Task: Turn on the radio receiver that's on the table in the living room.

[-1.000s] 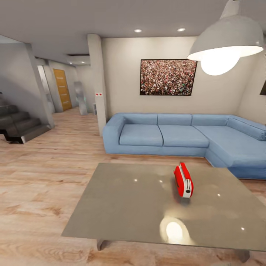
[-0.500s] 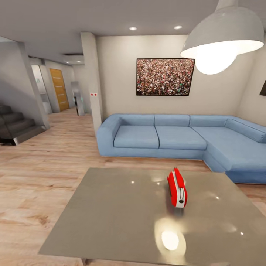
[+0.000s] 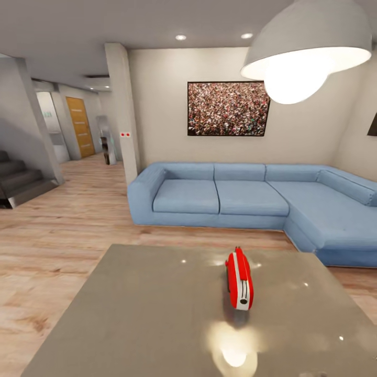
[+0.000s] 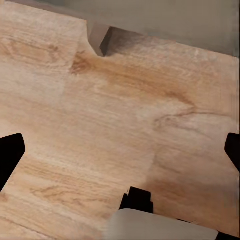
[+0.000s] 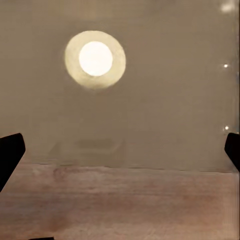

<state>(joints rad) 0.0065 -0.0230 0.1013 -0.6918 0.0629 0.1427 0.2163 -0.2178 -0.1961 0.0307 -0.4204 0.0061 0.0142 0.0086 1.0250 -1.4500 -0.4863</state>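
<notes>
Radio receiver (image 3: 239,279): red, on edge, mid-desk (image 3: 131,314), before blue sofa (image 3: 251,199). Left tool (image 4: 120,150) and right tool (image 5: 120,150): fingers spread wide, holding nothing.

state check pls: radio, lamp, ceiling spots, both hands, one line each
radio receiver: standing on edge on the table, untouched; on/off not readable
pendant lamp: lit
ceiling spotlights: lit
left hand: open, empty, over wood floor
right hand: open, empty, over the table's near edge
</notes>
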